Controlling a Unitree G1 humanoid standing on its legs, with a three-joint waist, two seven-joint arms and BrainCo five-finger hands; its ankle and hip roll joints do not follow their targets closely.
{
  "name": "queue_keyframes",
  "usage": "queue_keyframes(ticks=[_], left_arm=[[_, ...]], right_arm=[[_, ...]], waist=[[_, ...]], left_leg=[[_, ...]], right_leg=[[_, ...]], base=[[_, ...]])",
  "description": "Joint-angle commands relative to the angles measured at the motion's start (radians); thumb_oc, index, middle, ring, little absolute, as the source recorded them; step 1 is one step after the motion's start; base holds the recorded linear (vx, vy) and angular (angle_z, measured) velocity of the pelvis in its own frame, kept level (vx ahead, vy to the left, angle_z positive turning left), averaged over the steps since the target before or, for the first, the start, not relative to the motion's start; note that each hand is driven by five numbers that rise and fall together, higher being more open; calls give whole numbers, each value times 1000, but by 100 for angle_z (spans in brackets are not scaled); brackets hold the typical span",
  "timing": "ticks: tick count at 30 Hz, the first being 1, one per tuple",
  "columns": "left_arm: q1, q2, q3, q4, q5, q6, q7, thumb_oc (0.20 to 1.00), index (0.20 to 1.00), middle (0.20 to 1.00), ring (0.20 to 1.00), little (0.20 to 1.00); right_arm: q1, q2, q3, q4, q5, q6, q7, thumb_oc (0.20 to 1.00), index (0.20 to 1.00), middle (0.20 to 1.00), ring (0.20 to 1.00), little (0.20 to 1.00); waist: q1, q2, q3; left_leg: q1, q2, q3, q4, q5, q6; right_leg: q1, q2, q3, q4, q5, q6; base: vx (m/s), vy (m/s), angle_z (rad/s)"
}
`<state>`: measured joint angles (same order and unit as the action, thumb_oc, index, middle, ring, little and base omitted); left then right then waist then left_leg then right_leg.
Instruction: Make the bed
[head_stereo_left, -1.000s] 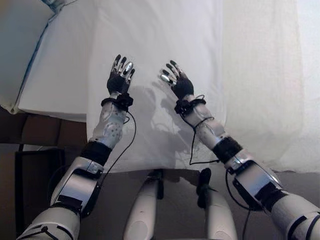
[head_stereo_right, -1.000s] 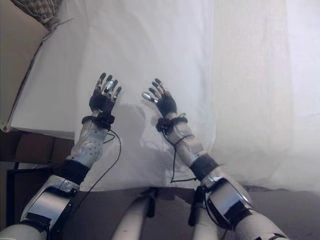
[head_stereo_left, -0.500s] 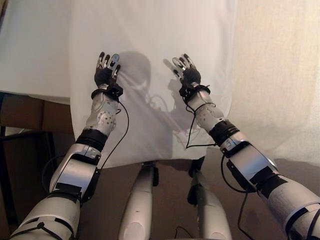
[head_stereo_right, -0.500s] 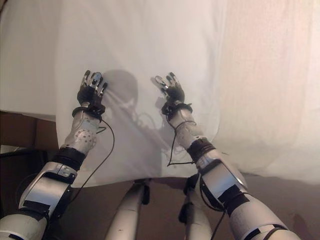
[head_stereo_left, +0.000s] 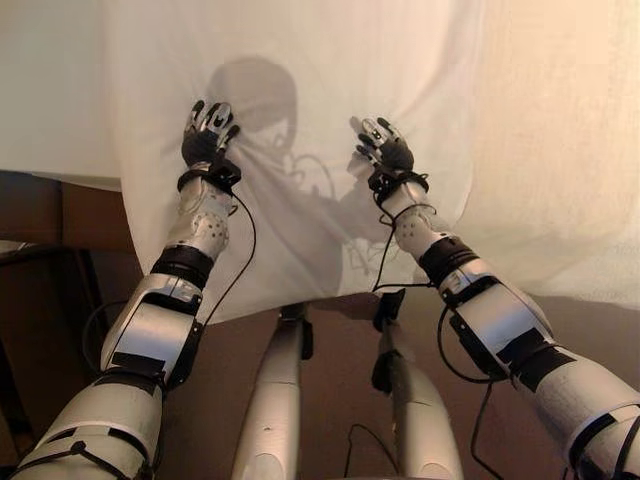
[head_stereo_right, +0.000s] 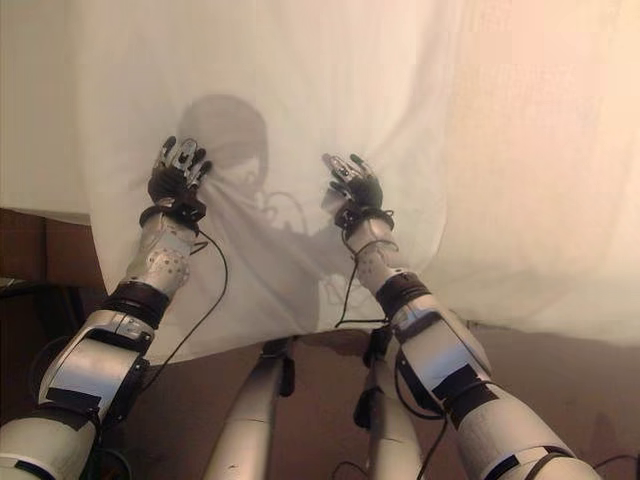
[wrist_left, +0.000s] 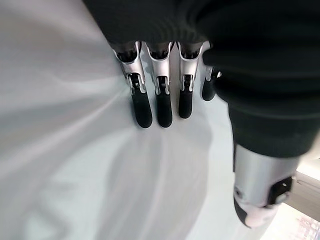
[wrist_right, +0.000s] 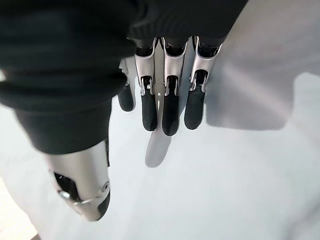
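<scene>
My two hands are up against the white sheet (head_stereo_left: 300, 60), which I take as my landmark: it drapes over the side of the bed and hangs down in front of me, its lower hem (head_stereo_left: 290, 300) nearest to me, above the brown floor (head_stereo_left: 330, 400).

Above the hem, my left hand (head_stereo_left: 207, 135) lies on the sheet toward its left edge. The fingers (wrist_left: 157, 102) are nearly straight and lie flat on the cloth, gripping nothing, and soft creases fan out from them. My right hand (head_stereo_left: 385, 150) is level with it, toward the right edge of the sheet. Its fingers (wrist_right: 167, 107) are straight too and close to the cloth. I cannot tell whether they press it or just hover.

The sheet looks thin, light and limp. It should slide and bunch under a flat palm rather than move as one piece. I judge a pinch at the hem or the left side edge would hold better than pushing.

Farther up, the sheet runs on over the top of the bed. I can read no label or writing on it.
</scene>
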<state>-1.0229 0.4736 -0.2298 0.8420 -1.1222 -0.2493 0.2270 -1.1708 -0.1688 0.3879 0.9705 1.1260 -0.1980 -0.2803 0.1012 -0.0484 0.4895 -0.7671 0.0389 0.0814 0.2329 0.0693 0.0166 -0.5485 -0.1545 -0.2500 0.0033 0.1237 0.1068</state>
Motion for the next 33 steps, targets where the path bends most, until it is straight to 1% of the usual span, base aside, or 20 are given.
queue_keyframes(ticks=[1,4,6,7,9,10,12,14,17,18,19,20,21,22,23,25,27,28,33], left_arm=[[47,-16,53,58,7,25,29,1000,1000,1000,1000,1000],[60,-20,62,61,2,19,37,1000,1000,1000,1000,1000],[65,-21,69,72,14,12,61,1000,1000,1000,1000,1000],[71,-30,80,78,21,-3,92,1000,1000,1000,1000,1000],[73,-36,84,80,25,-5,105,1000,1000,1000,1000,1000],[85,-55,101,87,35,-18,150,1000,1000,1000,1000,1000],[104,-64,122,94,57,-29,192,1000,1000,1000,1000,1000],[129,-54,144,130,111,-20,231,1000,1000,1000,1000,1000],[164,-60,174,156,114,-15,248,1000,1000,1000,1000,1000],[210,-75,220,182,99,-19,262,1000,1000,1000,1000,1000],[242,-88,247,187,82,-26,265,1000,1000,1000,1000,1000],[244,-89,247,186,82,-27,265,1000,1000,1000,1000,1000],[293,-108,276,197,82,-24,268,1000,1000,1000,1000,1000],[327,-111,306,247,78,-3,260,1000,1000,1000,1000,1000],[355,-113,321,246,77,-17,263,1000,1000,1000,1000,1000],[421,-126,364,282,68,-3,248,1000,1000,1000,1000,1000],[473,-142,402,299,54,-8,236,1000,1000,1000,1000,1000],[496,-151,412,302,50,-15,233,1000,1000,1000,1000,1000],[600,-166,449,352,61,-5,202,1000,1000,1000,1000,1000]], right_arm=[[29,-24,-55,19,-42,8,-29,1000,1000,1000,1000,1000],[37,-21,-52,18,-50,6,-29,1000,1000,1000,1000,1000],[44,-18,-54,21,-58,1,-40,1000,1000,1000,1000,1000],[52,-12,-58,24,-69,-6,-63,1000,1000,1000,1000,1000],[58,-5,-62,23,-76,-8,-70,1000,1000,1000,1000,1000],[74,4,-75,31,-100,-15,-106,1000,1000,1000,1000,1000],[92,10,-89,31,-123,-21,-132,1000,1000,1000,1000,1000],[112,3,-107,51,-140,-24,-158,1000,1000,1000,1000,1000],[136,-5,-128,61,-149,-25,-173,1000,1000,1000,1000,1000],[169,-23,-166,74,-158,-28,-194,1000,1000,1000,1000,1000],[193,-31,-186,77,-158,-31,-201,1000,1000,1000,1000,1000],[194,-31,-185,77,-158,-32,-201,1000,1000,1000,1000,1000],[226,-52,-230,105,-156,-27,-211,1000,1000,1000,1000,1000],[256,-66,-259,125,-153,-27,-210,1000,1000,1000,1000,1000],[280,-78,-281,139,-152,-28,-215,1000,1000,1000,1000,1000],[342,-99,-321,166,-166,-21,-220,1000,1000,1000,1000,1000],[415,-114,-358,186,-186,-13,-223,1000,1000,1000,1000,1000],[442,-119,-379,197,-186,-14,-226,1000,1000,1000,1000,1000],[570,-152,-476,274,-170,-5,-229,1000,1000,1000,1000,1000]], waist=[[17,29,30],[14,32,30],[12,35,30],[10,36,30],[8,36,30],[5,38,30],[1,39,30],[2,40,30],[1,42,30],[0,43,30],[-3,46,30],[-3,47,30],[-4,51,30],[-3,55,30],[-4,57,30],[-5,63,30],[-10,65,30],[-12,67,30],[-23,80,30]], left_leg=[[13,-51,-10,0,-88,-64],[18,-53,-12,-3,-89,-63],[20,-54,-12,-5,-89,-63],[20,-55,-11,-5,-88,-62],[21,-55,-12,-6,-88,-62],[20,-55,-12,-7,-87,-62],[24,-57,-13,-10,-86,-61],[23,-57,-15,-10,-86,-59],[23,-58,-15,-8,-88,-58],[20,-59,-15,-9,-88,-56],[23,-59,-15,-9,-90,-55],[24,-59,-15,-9,-90,-55],[24,-62,-15,-8,-91,-52],[29,-63,-13,-6,-93,-51],[27,-64,-14,-6,-94,-50],[34,-65,-12,-3,-96,-48],[38,-66,-13,-2,-96,-45],[40,-67,-14,-1,-96,-45],[47,-70,-15,-4,-89,-39]], right_leg=[[56,-28,17,70,-64,51],[53,-26,21,75,-69,49],[50,-26,25,79,-74,47],[50,-27,25,82,-77,47],[48,-26,27,84,-80,46],[43,-26,28,87,-82,45],[38,-26,34,93,-85,42],[35,-26,35,96,-87,41],[31,-26,37,101,-89,40],[25,-26,40,102,-90,40],[25,-27,42,106,-92,40],[26,-27,42,106,-92,40],[22,-28,45,110,-95,39],[24,-29,48,114,-97,39],[21,-30,51,115,-98,39],[23,-32,54,124,-103,37],[20,-33,59,134,-110,36],[18,-34,60,141,-113,35],[-6,-36,71,183,-130,26]], base=[[0,0,0],[0,0,0],[0,0,0],[0,0,0],[0,0,0],[0,0,0],[0,0,0],[-3,-1,-2],[-3,4,-6],[1,2,-3],[0,0,0],[0,0,0],[1,22,-4],[5,22,-7],[-1,16,-5],[0,0,0],[0,0,0],[0,0,0],[-3,1,1]])
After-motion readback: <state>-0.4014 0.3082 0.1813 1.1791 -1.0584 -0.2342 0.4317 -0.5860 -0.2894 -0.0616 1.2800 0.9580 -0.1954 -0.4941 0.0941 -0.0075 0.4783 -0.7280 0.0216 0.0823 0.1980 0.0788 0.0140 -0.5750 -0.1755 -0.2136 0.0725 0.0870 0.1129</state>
